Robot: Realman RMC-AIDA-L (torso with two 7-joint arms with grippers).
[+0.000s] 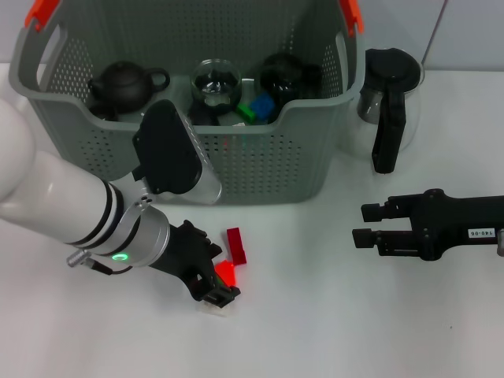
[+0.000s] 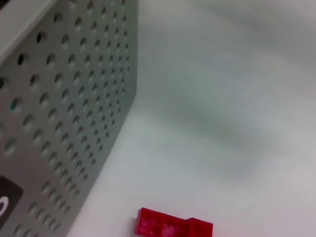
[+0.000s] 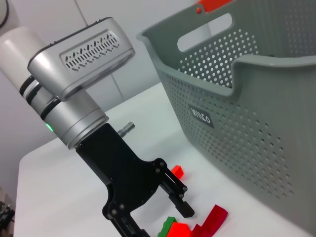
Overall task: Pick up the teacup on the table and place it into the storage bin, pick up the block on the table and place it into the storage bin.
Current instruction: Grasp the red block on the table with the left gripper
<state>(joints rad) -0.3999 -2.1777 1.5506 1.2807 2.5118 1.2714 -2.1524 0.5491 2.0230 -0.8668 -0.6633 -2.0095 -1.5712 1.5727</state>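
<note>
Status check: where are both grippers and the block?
Left gripper open, low over the red block on the table before the storage bin. Right gripper open, parked right. Nothing in the way.

Table (image 1: 331,331): plain white, matte, softly shadowed
Wall (image 3: 123,29): pale, smooth panels behind table, thin vertical seam
Light: even, diffuse over table, faint glare toward table's far edge

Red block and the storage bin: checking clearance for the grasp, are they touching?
Apart. In the left wrist view, bare table separates the red block from the storage bin wall.
</note>
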